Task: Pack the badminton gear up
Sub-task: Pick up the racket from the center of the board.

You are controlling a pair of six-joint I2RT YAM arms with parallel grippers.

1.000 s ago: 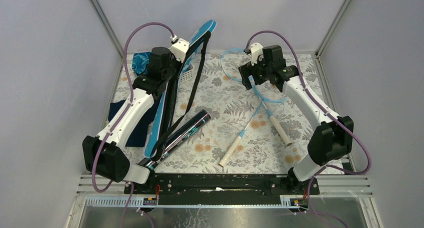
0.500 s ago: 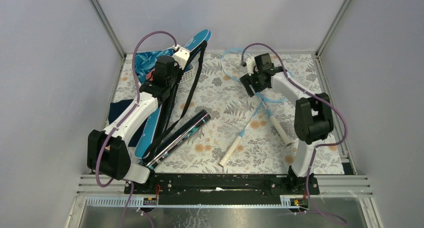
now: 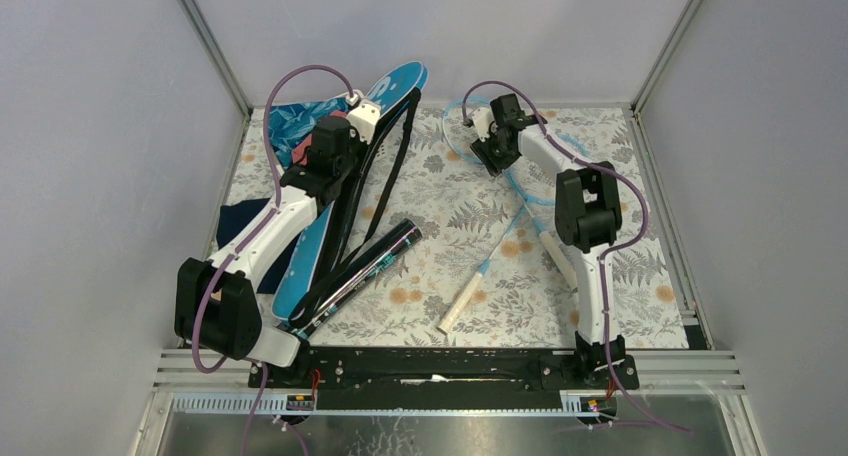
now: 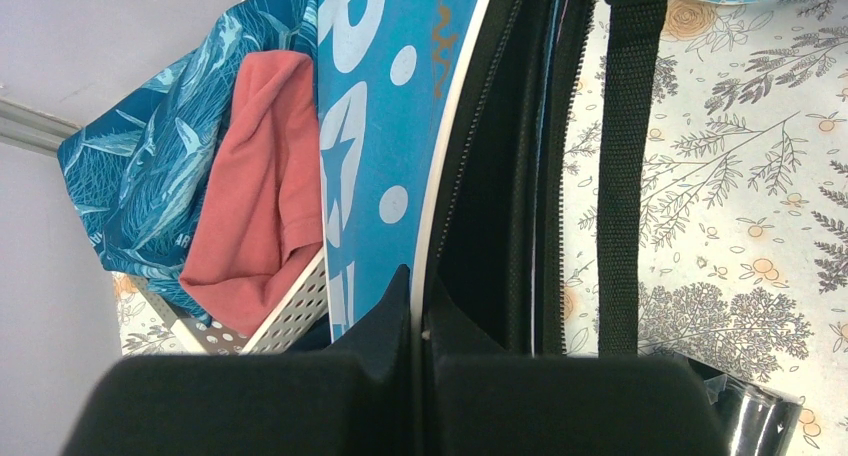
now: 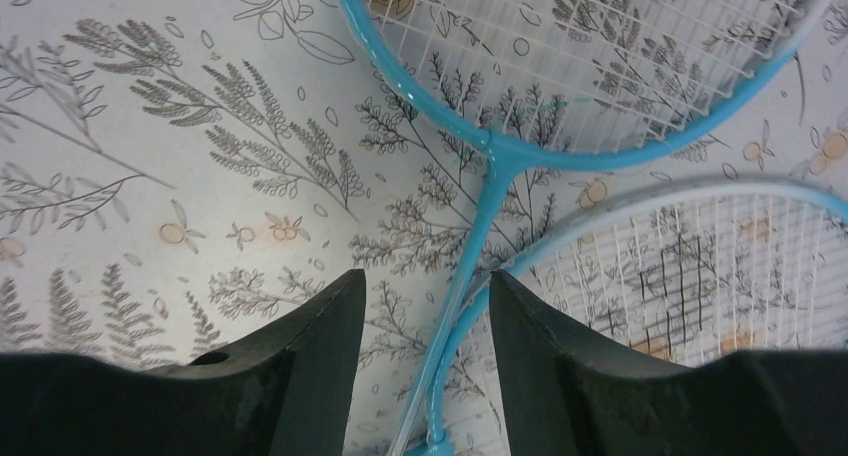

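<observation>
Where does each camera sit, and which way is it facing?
Top external: above and behind the bases, looking down at the table; left arm and right arm show.
Left wrist: on the left arm, looking along shut fingers at the blue bag they pinch, white basket beside.
Right wrist: on the right arm, looking down past open fingers at two rackets, one shaft between the fingers.
Shared: top and left wrist both show the blue bag; top and right wrist, the rackets.
</observation>
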